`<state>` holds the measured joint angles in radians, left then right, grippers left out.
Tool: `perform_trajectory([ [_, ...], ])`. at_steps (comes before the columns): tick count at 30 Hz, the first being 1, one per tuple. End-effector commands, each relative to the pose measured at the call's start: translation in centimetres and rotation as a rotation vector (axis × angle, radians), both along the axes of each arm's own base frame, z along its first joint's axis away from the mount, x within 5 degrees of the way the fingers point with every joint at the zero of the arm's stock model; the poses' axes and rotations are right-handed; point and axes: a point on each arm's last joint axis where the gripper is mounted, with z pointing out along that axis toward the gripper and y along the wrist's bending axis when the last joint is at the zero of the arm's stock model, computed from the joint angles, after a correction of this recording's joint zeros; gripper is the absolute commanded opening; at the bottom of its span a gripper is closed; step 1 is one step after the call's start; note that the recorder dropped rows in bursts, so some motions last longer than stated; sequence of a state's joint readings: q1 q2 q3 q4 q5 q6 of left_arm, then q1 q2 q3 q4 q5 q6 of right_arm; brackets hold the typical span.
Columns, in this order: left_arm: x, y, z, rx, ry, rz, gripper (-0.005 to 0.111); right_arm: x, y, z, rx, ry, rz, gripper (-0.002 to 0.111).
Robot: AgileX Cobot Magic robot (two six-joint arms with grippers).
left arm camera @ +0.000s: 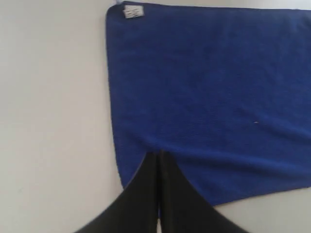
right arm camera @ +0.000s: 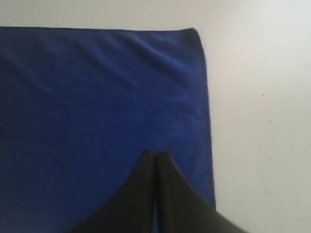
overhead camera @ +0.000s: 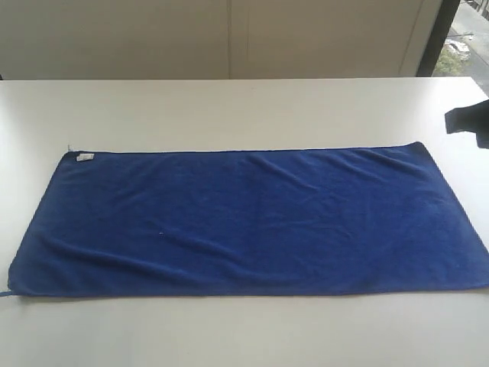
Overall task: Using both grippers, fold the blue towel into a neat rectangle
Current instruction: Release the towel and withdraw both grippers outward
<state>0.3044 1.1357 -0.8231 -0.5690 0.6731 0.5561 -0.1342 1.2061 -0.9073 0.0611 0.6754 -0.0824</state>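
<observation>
Blue towel (overhead camera: 244, 222), spread flat on white table (overhead camera: 229, 107), tag (overhead camera: 84, 157) at far left corner. Left gripper (left arm camera: 159, 154) and right gripper (right arm camera: 155, 154): jaws pressed together, empty, above towel's ends.

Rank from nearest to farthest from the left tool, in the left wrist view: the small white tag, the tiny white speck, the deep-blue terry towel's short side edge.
1. Deep-blue terry towel's short side edge, just beside the black left tool.
2. Tiny white speck, out on the cloth.
3. Small white tag, at the far corner.
</observation>
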Motion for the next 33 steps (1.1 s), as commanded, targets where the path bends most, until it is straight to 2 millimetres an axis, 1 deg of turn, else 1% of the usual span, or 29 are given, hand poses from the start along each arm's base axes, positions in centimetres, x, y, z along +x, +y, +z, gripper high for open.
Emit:
perform_trajectory([
  [1,-0.6,-0.5,0.6,-0.031,-0.037,-0.035,0.0,-0.8,0.2,1.3,-0.001,-0.074,0.02,0.0],
  [3,-0.4,-0.4,0.7,-0.024,-0.056,-0.016,0.0,-0.6,0.2,1.3,-0.001,-0.084,0.019,0.0],
  [7,0.0,-0.4,0.9,-0.027,-0.099,0.011,0.0,0.2,0.2,0.4,0.033,-0.062,0.016,0.0],
  [11,0.0,-1.6,0.8,-0.023,-0.085,-0.058,0.0,0.4,0.3,0.2,0.093,-0.061,0.031,0.0],
  [14,-0.5,-2.5,1.1,-0.011,-0.082,-0.11,0.0,-0.3,0.0,1.1,0.122,-0.077,0.012,0.0],
  [18,-2.1,-3.0,2.7,0.001,-0.132,-0.135,0.0,-2.0,0.1,3.0,0.108,-0.141,0.009,0.0],
  [20,-2.7,-3.0,3.4,0.029,-0.182,-0.127,0.0,-2.4,0.1,3.6,0.096,-0.171,0.009,0.0],
  [22,-3.3,-2.9,3.8,0.073,-0.205,-0.13,0.0,-2.3,0.0,3.2,0.087,-0.174,0.004,0.0],
  [26,-4.2,-3.0,3.3,0.084,-0.21,-0.127,0.0,-1.6,-0.3,0.6,0.09,-0.141,-0.019,0.0],
  [28,-4.7,-3.1,3.0,0.084,-0.211,-0.127,0.0,-1.6,-0.2,-0.3,0.106,-0.111,-0.024,0.0],
  [33,-5.1,-3.2,3.0,0.085,-0.215,-0.131,0.0,-1.7,-0.2,-0.5,0.11,-0.105,-0.025,0.0],
])
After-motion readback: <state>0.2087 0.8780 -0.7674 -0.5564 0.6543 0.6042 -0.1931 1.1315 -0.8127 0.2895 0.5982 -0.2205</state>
